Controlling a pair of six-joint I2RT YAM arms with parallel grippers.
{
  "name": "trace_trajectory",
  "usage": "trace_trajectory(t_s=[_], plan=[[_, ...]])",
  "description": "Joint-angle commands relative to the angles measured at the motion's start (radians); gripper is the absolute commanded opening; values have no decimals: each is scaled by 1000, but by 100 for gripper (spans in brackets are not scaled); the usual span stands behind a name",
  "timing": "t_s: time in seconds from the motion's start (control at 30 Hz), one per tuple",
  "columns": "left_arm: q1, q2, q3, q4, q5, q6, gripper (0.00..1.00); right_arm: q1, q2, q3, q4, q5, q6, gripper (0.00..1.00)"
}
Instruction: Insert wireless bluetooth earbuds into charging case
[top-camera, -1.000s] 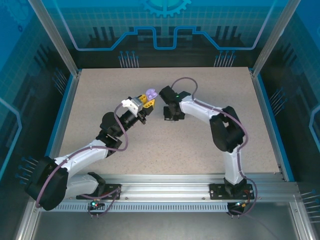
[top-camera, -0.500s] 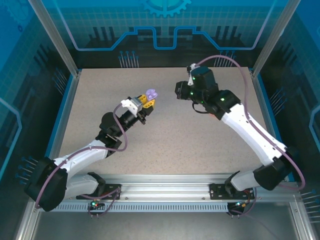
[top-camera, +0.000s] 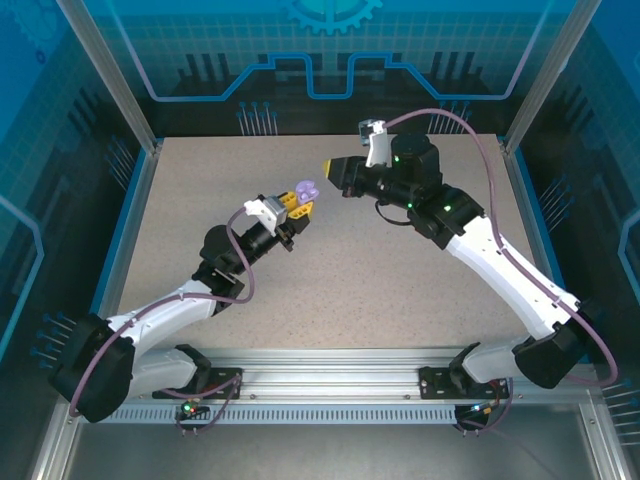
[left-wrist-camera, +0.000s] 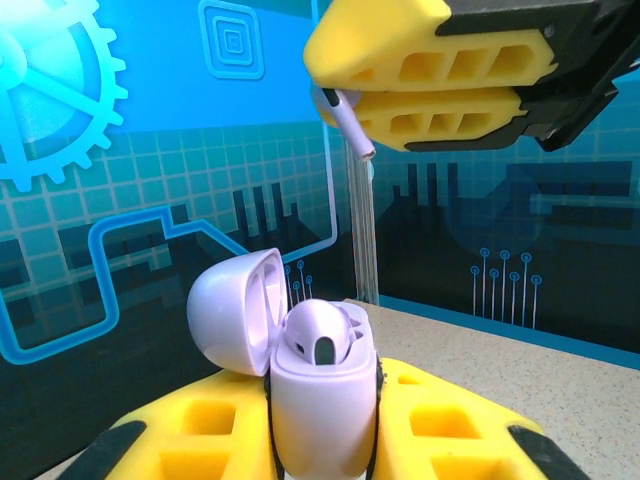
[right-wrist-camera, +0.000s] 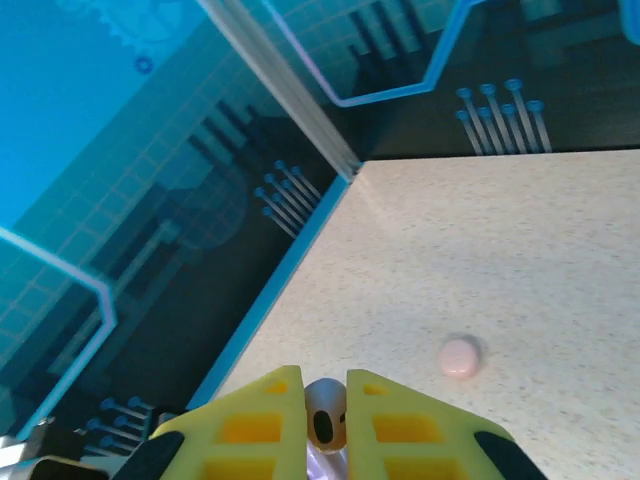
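White arms (top-camera: 500, 272), yellow jaws, purple cables (top-camera: 440, 114)

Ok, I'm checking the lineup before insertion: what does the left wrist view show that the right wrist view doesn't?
Left wrist, not right wrist: the open purple case clamped in the left gripper, with one seated earbud. Right wrist, not left wrist: a small pink thing lying on the table, too small to identify. Both: the right gripper, jaws shut on the held earbud; from the left wrist its purple stem pokes out of the jaws.
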Motion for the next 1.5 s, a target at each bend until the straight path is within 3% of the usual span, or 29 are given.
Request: trace_trajectory(t_s=[0.0, 0.57, 1.33, 1.47], plan=[[-10, -8, 44, 15, 18, -18, 0, 19, 9, -34, 102, -69, 11, 13], [-12, -5, 53, 39, 10, -33, 0, 45, 9, -173, 263, -52, 60, 13], [-11, -9, 67, 40, -7, -21, 0, 71, -63, -296, 257, -26, -8, 12], [-13, -8, 70, 36, -6, -22, 0, 72, -59, -289, 247, -9, -8, 20]])
